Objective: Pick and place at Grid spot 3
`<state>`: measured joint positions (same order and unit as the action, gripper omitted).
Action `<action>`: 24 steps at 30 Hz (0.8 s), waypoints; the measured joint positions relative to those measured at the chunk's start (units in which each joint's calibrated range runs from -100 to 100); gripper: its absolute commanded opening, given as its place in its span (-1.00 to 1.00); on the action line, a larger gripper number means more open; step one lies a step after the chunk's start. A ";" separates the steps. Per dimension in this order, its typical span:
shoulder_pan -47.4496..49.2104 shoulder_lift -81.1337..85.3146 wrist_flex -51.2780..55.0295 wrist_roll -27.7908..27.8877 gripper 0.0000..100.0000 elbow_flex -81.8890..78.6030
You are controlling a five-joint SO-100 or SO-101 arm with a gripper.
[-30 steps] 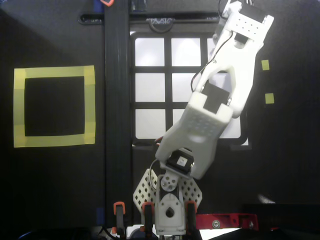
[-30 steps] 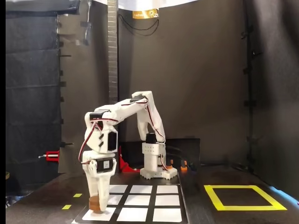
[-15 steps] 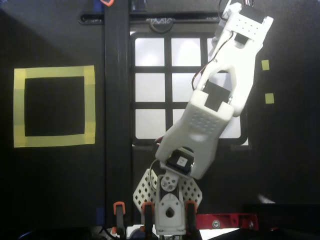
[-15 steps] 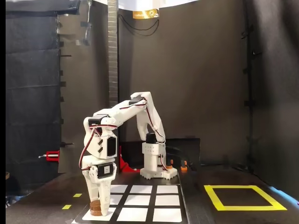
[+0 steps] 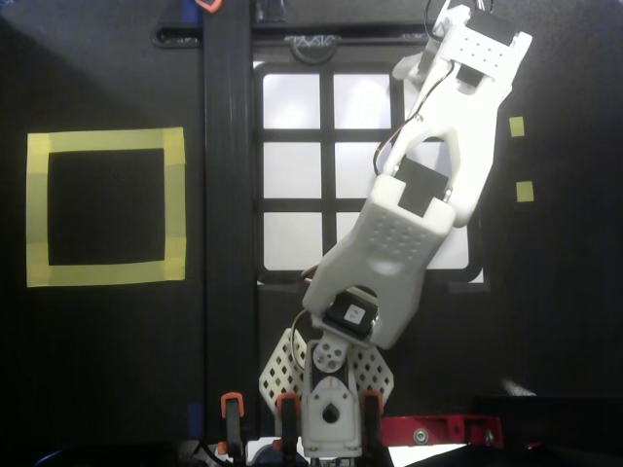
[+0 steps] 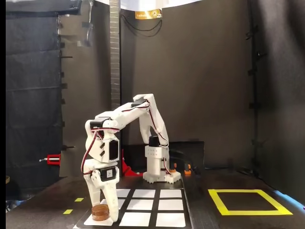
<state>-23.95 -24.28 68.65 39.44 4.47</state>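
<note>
A black tabletop (image 6: 228, 183) sits inside a dark-curtained enclosure, lit by a bright panel overhead, with a yellow tape square (image 5: 105, 207) at the left of the overhead view and a backlit white 3x3 grid (image 5: 292, 170) with black bars beside it. The white arm (image 5: 419, 195) reaches from its base across the grid to Grid spot 3 (image 6: 95, 220) — the top-right cell in the overhead view, nearest left in the fixed view. There the gripper (image 6: 106, 210) points down beside a small brown puck (image 6: 100, 213) resting on that cell — its fingers are apart.
</note>
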 measured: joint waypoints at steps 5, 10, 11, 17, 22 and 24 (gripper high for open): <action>0.00 4.18 4.76 0.00 -0.32 0.00; 1.56 13.58 12.39 -0.54 -0.32 0.00; 1.64 14.88 13.87 -0.88 -0.32 0.00; 2.63 17.32 15.76 -1.66 -0.32 0.00; 5.91 18.89 16.00 -7.13 -0.32 0.00; 8.29 20.02 16.09 -11.23 -0.32 0.00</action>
<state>-15.67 -4.26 84.74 28.21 4.47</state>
